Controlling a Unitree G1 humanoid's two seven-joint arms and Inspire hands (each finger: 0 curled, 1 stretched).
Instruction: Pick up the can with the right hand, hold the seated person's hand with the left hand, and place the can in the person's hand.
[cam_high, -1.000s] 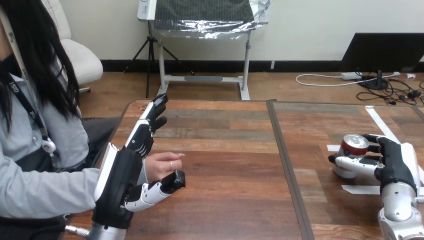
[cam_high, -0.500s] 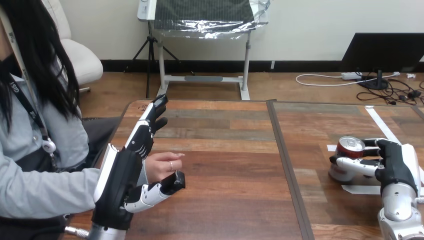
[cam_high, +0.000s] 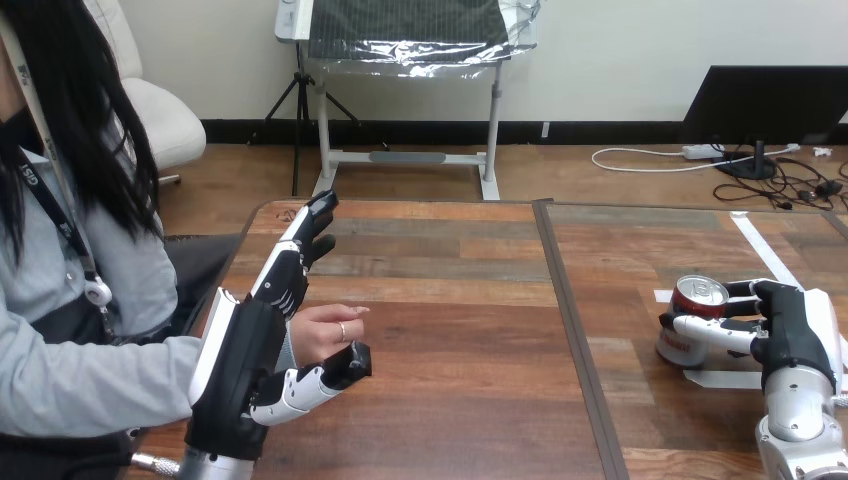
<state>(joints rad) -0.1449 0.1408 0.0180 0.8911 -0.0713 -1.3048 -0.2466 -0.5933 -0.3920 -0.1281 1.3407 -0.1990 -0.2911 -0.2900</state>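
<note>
The right hand (cam_high: 790, 330) is clamped on the can (cam_high: 695, 300). Its thumb (cam_high: 710, 327) crosses the near side of the can and its fingers wrap round the far side, so the can sits in front of the palm, held side-on. The can is slightly tilted rather than plumb, and its silver top is open to view above the thumb. Its base is just over a strip of white tape (cam_high: 715, 378) on the bench (cam_high: 450, 330); whether the base touches the bench cannot be told.

The left hand (cam_high: 245, 350) is well apart from the can, on the other side of the bench. It stands on edge with its fingers (cam_high: 300, 250) straight and pointing away from the robot. Its thumb (cam_high: 315, 378) is stretched out sideways below them. The person's hand (cam_high: 325, 330) lies in the gap between those fingers and the thumb, just beside the palm and over the thumb. The left hand is not closed around it.
</note>
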